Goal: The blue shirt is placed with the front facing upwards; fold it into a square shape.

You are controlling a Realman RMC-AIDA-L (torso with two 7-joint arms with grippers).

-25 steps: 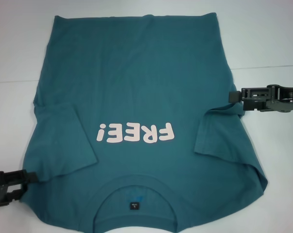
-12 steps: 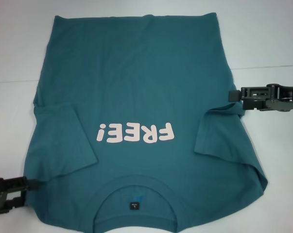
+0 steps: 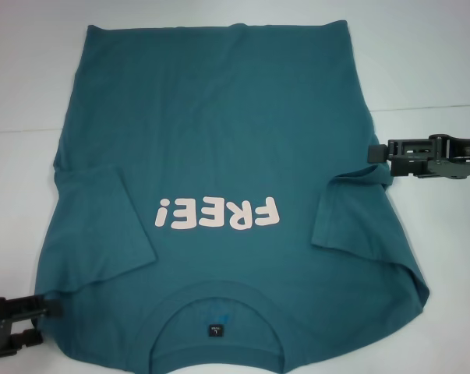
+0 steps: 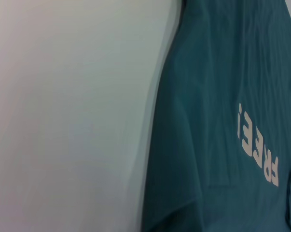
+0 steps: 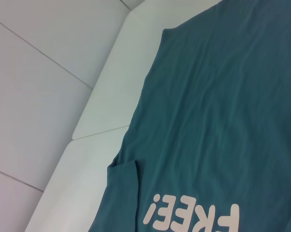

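Note:
The blue shirt [image 3: 219, 117] lies flat and face up on the white table, collar [image 3: 216, 312] nearest me and hem at the far side. Pink "FREE!" lettering [image 3: 219, 213] crosses the chest. Both short sleeves are folded inward over the body, left sleeve [image 3: 102, 226] and right sleeve [image 3: 351, 214]. My left gripper [image 3: 52, 306] sits low at the near left, its tip at the shirt's shoulder edge. My right gripper [image 3: 372, 153] points inward at the shirt's right side edge, just above the folded sleeve. The wrist views show the shirt [image 4: 208, 96] [image 5: 222, 96] and no fingers.
The white table [image 3: 24, 78] extends past the shirt on the left, right and far sides. A seam line [image 3: 429, 107] runs across the tabletop. The shirt's near edge reaches the bottom of the head view.
My left gripper has slid toward me along the shirt's left shoulder edge. The right gripper and the shirt have not moved.

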